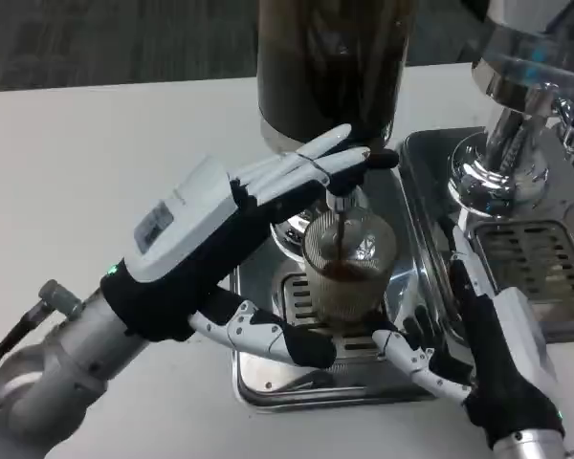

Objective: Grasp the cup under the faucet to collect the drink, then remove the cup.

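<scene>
Fingers (pixel 311 164) of the left hand (pixel 206 239) lie flat and together on the black faucet lever (pixel 375 157), holding nothing. Just below them one ribbed clear cup (pixel 347 263), round, takes a dark stream on the shiny metal drip tray (pixel 258 373). Beside it, the right hand (pixel 478 344) turns edge-on, spread, not touching it.

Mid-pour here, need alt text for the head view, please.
Dark drink streams from the faucet into a clear ribbed cup on the metal drip tray. The left hand presses the faucet lever, thumb by the cup's base; the right hand moves in, open, toward the cup.
</scene>
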